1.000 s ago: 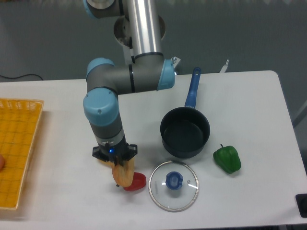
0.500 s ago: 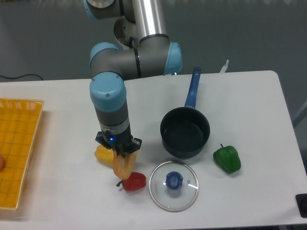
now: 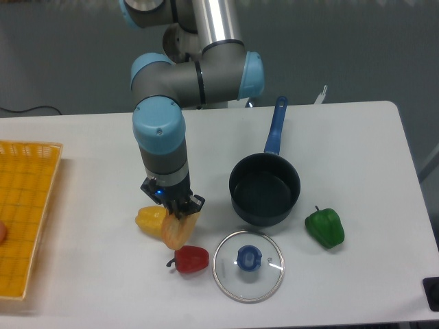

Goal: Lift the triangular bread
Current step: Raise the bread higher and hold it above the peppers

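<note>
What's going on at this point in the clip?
The arm's gripper is shut on the triangular bread and has raised it off the table over the last second. The bread now hangs above the spot between the yellow bell pepper and the red bell pepper. The dark pot, its glass lid and the green pepper sit untouched to the side.

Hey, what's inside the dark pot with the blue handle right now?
Nothing shows inside the pot: only its bare dark bottom is visible. Its near inner wall is hidden behind the rim. The glass lid lies apart on the table, in front of the pot.
</note>
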Robot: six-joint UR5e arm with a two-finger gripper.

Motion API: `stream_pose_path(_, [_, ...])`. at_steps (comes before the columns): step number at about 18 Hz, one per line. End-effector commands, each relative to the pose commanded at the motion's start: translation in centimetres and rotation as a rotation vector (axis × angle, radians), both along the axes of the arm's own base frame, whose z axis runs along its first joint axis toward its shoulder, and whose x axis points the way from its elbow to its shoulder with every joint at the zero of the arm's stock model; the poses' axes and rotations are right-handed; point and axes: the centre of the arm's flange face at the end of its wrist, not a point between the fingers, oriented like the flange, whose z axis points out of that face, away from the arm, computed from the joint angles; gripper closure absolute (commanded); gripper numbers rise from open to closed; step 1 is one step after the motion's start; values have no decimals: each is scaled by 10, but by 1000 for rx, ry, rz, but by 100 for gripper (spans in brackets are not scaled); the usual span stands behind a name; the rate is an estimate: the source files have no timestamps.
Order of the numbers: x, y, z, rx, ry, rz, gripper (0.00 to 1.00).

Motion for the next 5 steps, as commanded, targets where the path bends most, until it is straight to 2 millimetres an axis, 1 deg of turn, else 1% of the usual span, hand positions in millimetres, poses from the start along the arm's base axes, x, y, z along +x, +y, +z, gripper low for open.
stream_pose_path(3, [-2, -2, 3, 5, 2, 4, 85])
stream_pose_path(5, [-1, -3, 2, 1, 1, 5, 85])
